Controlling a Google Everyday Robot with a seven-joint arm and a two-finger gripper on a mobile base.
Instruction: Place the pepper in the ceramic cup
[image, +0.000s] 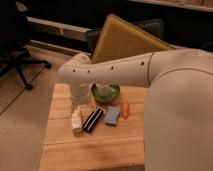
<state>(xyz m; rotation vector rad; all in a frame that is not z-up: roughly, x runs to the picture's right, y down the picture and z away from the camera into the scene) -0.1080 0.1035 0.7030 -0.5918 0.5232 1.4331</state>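
Observation:
The pepper (125, 109), small and orange-red, lies on the wooden table (90, 150) just right of a blue sponge (112, 116). The ceramic cup (103, 89) is a pale shape at the green bowl (114, 95); I cannot tell whether it stands inside the bowl or right behind it. My gripper (83, 107) hangs below the arm's bend, left of the bowl and above the table's left part. It looks open with nothing between its fingers. It is well left of the pepper and apart from it.
A white bottle (76, 121) and a black bar-shaped item (93, 120) lie under and beside the gripper. My big white arm (165, 75) covers the table's right side. A tan board (125, 40) leans behind the table, and a black office chair (15, 45) stands at the left.

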